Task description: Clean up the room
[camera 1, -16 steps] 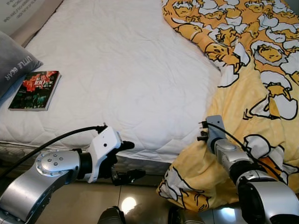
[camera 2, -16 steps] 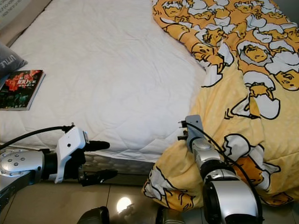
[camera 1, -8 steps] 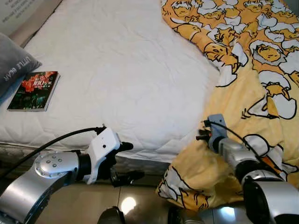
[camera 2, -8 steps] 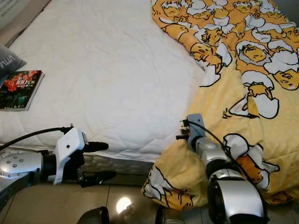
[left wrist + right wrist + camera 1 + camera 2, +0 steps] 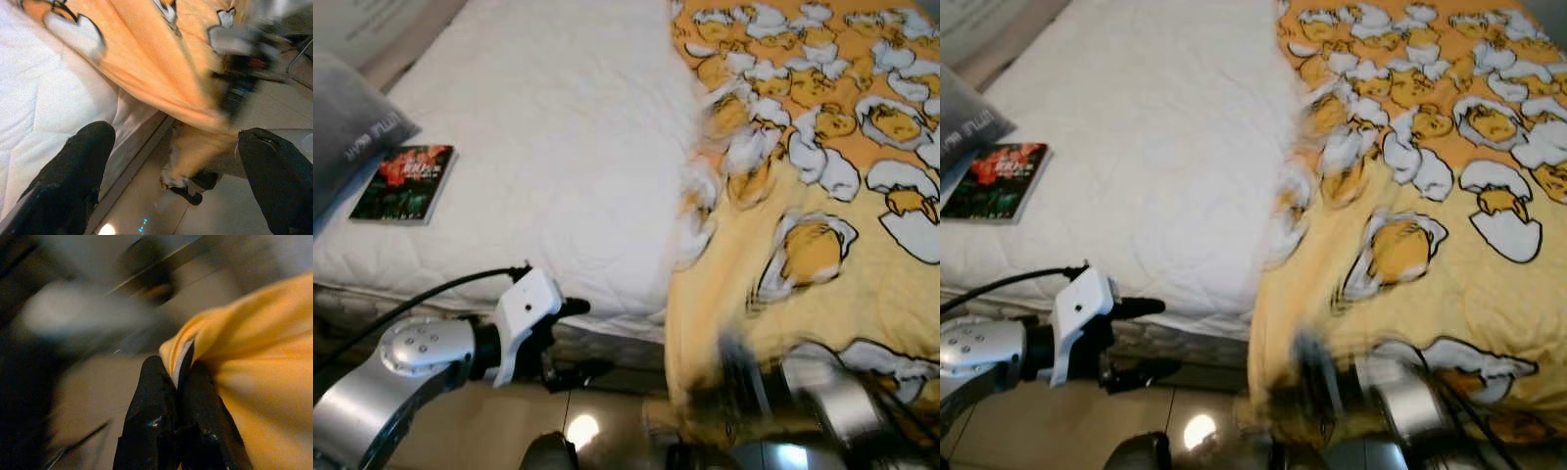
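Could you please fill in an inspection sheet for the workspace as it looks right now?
Surface: white mattress, partly bare.
Job's things: yellow blanket over the bed's right side, its corner hanging toward the floor.
Clutter: book beside a grey pillow.
Grippers: right gripper pinches the blanket's edge, blurred; left gripper open by the bed's edge.
Cables: black cable on the left arm.
Surroundings: glossy tiled floor.

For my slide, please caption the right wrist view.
Right pincer shut on a fold of the yellow blanket, floor blurred behind.
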Controlling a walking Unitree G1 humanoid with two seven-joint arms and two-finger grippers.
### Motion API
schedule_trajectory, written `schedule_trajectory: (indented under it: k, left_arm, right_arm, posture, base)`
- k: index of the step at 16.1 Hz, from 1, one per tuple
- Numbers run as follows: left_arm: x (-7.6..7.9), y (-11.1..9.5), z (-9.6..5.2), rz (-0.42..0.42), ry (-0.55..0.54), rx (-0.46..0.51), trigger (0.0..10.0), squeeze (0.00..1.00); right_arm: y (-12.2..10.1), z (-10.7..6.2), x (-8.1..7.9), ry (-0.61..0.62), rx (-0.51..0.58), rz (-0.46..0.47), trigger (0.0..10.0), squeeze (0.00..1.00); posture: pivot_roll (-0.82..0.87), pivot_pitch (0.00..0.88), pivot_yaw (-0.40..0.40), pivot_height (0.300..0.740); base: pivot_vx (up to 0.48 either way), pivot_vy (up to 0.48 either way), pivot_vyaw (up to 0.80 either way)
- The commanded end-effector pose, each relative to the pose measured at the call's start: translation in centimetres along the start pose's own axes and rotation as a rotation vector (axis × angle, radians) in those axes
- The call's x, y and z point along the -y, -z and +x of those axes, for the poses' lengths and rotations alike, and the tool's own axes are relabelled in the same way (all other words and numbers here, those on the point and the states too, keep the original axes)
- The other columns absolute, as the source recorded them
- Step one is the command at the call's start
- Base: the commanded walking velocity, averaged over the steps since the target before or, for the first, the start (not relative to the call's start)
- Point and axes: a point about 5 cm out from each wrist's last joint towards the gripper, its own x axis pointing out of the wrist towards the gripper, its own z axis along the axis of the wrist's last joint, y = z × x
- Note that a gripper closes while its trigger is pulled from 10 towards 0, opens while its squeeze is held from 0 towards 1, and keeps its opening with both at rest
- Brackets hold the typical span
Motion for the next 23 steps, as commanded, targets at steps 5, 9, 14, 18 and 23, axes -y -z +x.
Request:
schedule_trajectory:
  k: [5, 9, 14, 18, 23]
  left_arm:
    - [0.1, -0.4, 0.2, 0.024, 0.012, 0.009, 10.0, 0.47]
    - [-0.1, -0.3, 0.4, 0.030, 0.015, 0.009, 10.0, 0.47]
    - [-0.7, 0.2, 0.7, 0.022, -0.019, 0.028, 10.0, 0.47]
    - [-1.0, 1.7, 1.5, -0.073, -0.121, 0.076, 10.0, 0.47]
    - [-3.8, 2.5, 2.7, -0.220, -0.549, 0.203, 10.0, 0.48]
  right_arm:
    - [0.8, -0.4, -3.4, -0.071, -0.037, -0.046, 0.0, 0.00]
    - [0.3, 0.4, -2.2, 0.090, 0.027, -0.055, 10.0, 1.00]
    - [-2.3, 0.8, -1.5, 0.267, 0.147, -0.122, 10.0, 1.00]
    - [-4.5, 0.1, -0.3, 0.558, 0.309, -0.048, 10.0, 1.00]
    - [-4.9, -2.4, 1.6, 1.088, 0.524, 0.206, 10.0, 0.00]
  posture:
    - [0.11, 0.138, -0.001, 0.740]
    - [0.11, 0.133, 0.004, 0.740]
    - [0.08, 0.056, -0.009, 0.740]
    - [0.03, 0.000, -0.017, 0.740]
    - [-0.04, 0.000, 0.033, 0.740]
  base:
    - [0.000, 0.000, 0.00]
    - [0.000, 0.000, 0.00]
    - [0.000, 0.000, 0.00]
    - [0.000, 0.000, 0.00]
    - [0.000, 0.000, 0.00]
